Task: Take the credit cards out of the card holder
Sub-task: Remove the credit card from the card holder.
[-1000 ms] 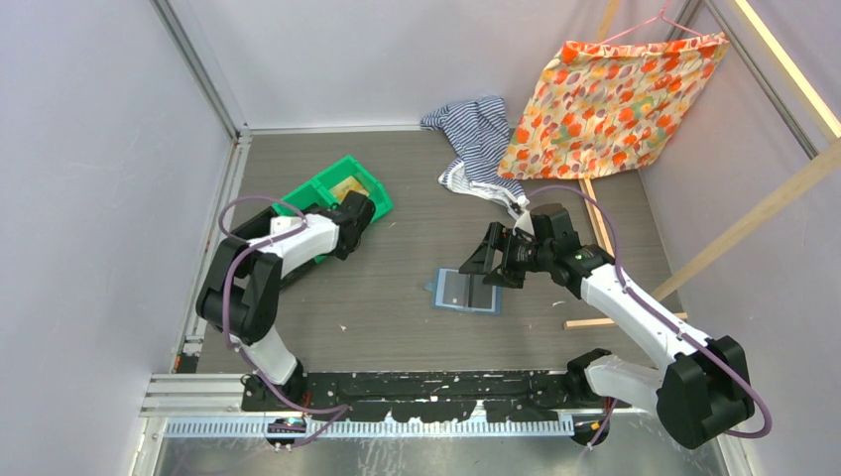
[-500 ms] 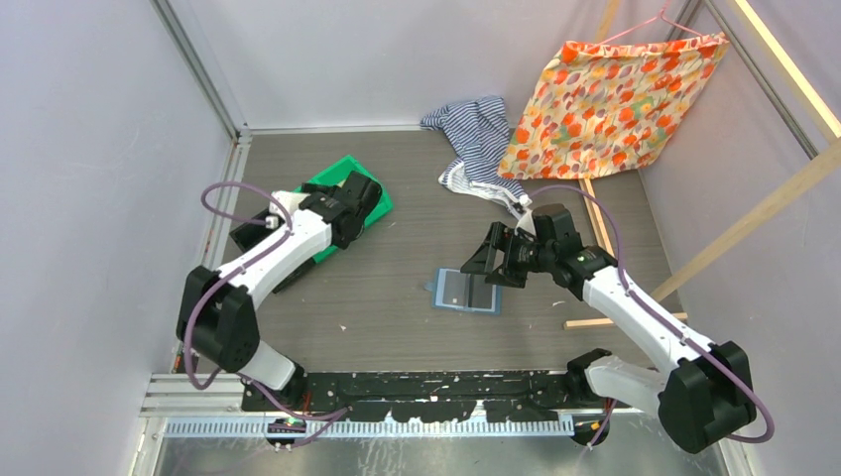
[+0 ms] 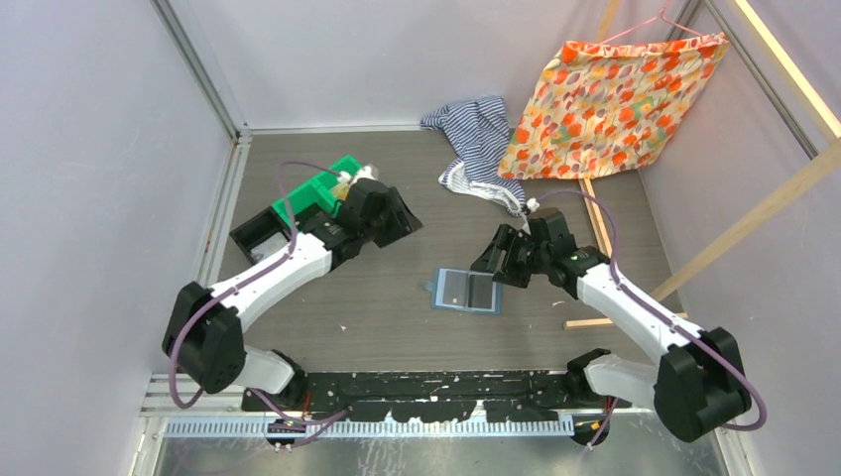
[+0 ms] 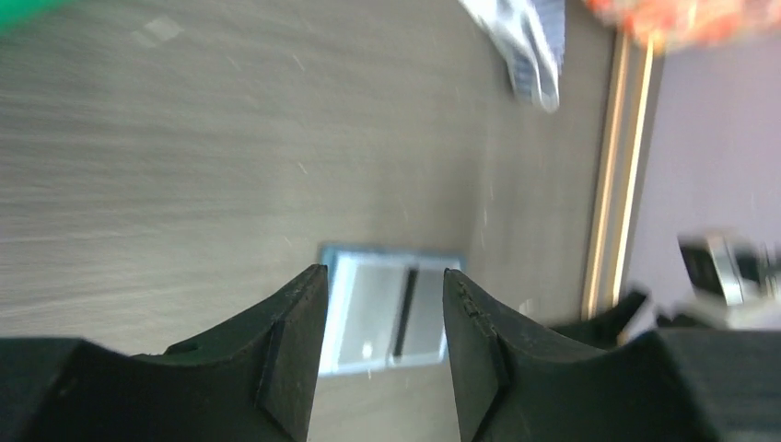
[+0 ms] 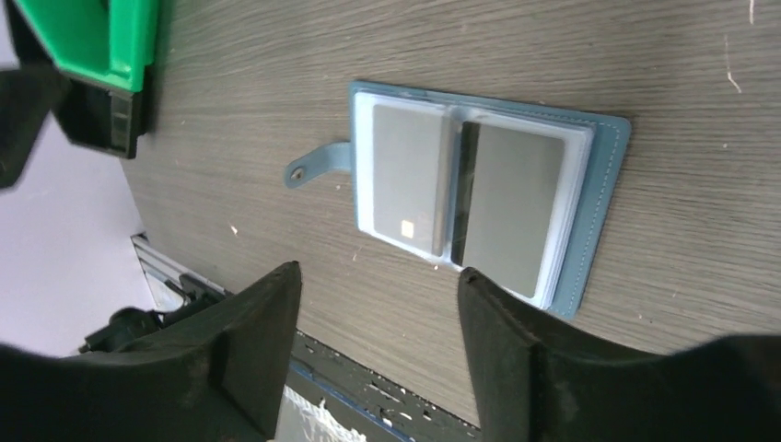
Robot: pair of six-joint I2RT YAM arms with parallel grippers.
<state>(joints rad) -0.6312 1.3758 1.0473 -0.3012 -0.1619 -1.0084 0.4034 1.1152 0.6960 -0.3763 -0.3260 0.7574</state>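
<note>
The slate-blue card holder (image 3: 466,291) lies open and flat on the table, with a grey-dark credit card showing in each panel (image 5: 410,175) (image 5: 511,203). Its snap tab (image 5: 318,164) sticks out to one side. My left gripper (image 3: 395,214) is open and empty, in the air to the holder's upper left. In the left wrist view the holder (image 4: 391,313) shows between my open fingers (image 4: 384,276). My right gripper (image 3: 496,260) is open and empty, just right of and above the holder. In the right wrist view (image 5: 378,272) the holder lies ahead of its fingertips.
A green bin (image 3: 317,188) with a black tray (image 3: 260,230) beside it stands at the back left, and also shows in the right wrist view (image 5: 92,37). A striped cloth (image 3: 476,134) lies at the back and an orange floral cloth (image 3: 615,99) hangs at the back right. Wooden sticks (image 3: 605,322) lie at the right.
My left arm has swung away from the green bin to the right, toward the card holder. My right gripper has shifted slightly and stays open beside the holder.
</note>
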